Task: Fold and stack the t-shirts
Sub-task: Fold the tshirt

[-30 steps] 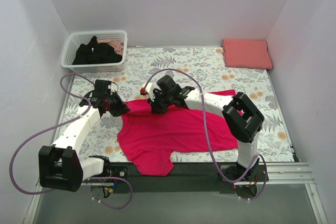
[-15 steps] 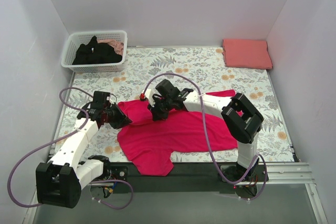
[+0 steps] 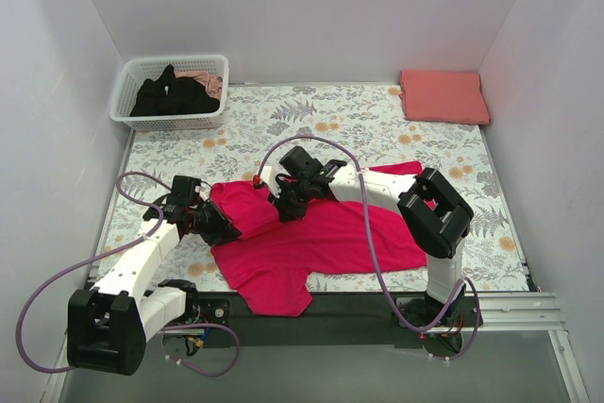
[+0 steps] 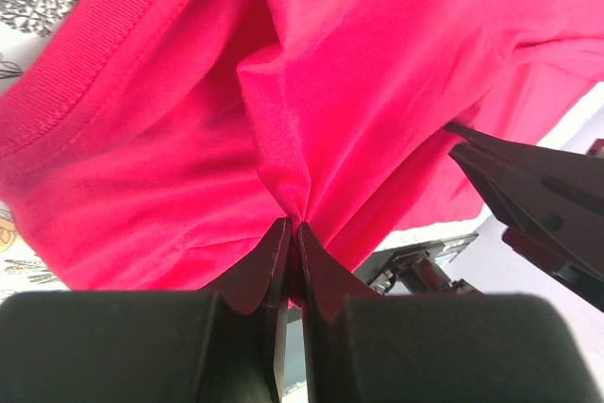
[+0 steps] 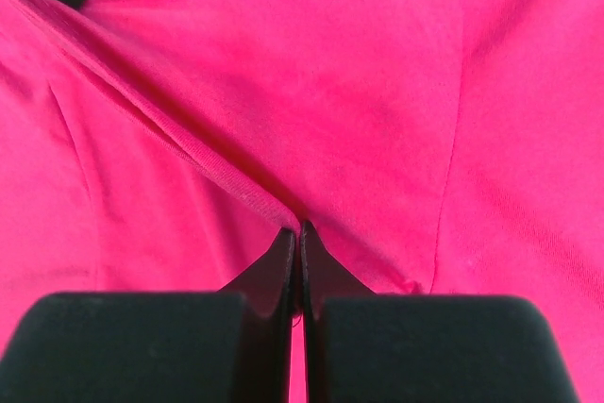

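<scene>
The cloth (image 3: 321,115) is spread under everything, a flat floral print that gives the shirts a soft bed to slide on

On it, toward 6 o'clock, lies the crimson shirt (image 3: 311,243), spread out but rumpled, its 9 o'clock side drawn up into a ridge. It is a thin, matte, limp knit, with a ribbed stitched band showing in the left wrist view. I judge it lies at the near edge because it is the 1 being folded now

The basket (image 3: 170,121), white plastic lattice, stands at 10 o'clock, clear of the work area, and looks to serve as the supply bin

The salmon shirt (image 3: 444,96) lies at 1 o'clock as a neat flat rectangle, well apart from the rest, and is likely the start of the stack

The black shirt (image 3: 175,96) is heaped in the basket, crumpled and not yet folded

The left gripper (image 4: 293,226) is pinched tight on the crimson shirt near its 9 o'clock edge, and the fabric puckers into radiating creases at the tips. The right gripper (image 5: 298,230) is clamped on the same shirt near 12 o'clock, at a ribbed seam, jaws together with fabric between them. 2 holds along 1 side suggest that edge is to be carried over for a fold
</scene>
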Available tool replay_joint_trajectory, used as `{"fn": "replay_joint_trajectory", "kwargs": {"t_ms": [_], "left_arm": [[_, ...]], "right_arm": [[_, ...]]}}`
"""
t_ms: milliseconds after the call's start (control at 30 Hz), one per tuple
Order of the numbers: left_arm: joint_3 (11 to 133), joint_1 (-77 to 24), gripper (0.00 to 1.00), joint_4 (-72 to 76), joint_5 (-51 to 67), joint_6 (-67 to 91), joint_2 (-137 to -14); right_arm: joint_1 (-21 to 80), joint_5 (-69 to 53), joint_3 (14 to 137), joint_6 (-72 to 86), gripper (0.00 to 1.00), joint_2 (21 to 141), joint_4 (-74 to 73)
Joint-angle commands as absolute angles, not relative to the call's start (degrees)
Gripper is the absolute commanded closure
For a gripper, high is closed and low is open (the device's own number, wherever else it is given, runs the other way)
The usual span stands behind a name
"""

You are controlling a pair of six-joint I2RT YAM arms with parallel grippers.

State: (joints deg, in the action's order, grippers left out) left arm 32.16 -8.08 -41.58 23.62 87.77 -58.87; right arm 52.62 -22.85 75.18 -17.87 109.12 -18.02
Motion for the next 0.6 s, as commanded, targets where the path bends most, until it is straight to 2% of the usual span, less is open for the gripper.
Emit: {"fn": "replay_joint_trajectory", "kwargs": {"t_ms": [0,100,333,467,567], "left_arm": [[31.5,-8.2,0.95,-42.5,26.4,87.9,-57.8],[30.6,-8.3,0.95,-42.5,25.9,87.7,-58.3],[28.9,-8.6,0.88,-42.0,26.4,87.9,-59.3],[27.9,-9.2,0.88,-41.3,27.5,88.1,-59.1],[27.2,-9.7,0.88,-41.0,28.4,88.5,-58.9]], "right_arm": [[52.5,-20.1,75.7,-20.4,0.99,108.5,-21.2],[52.4,-20.0,75.7,-20.9,0.98,108.9,-22.1],[52.4,-22.2,76.1,-21.8,0.87,110.9,-24.9],[52.4,-22.2,76.2,-22.0,0.85,111.0,-25.3],[52.4,-22.7,76.7,-22.2,0.80,110.9,-26.3]]}}
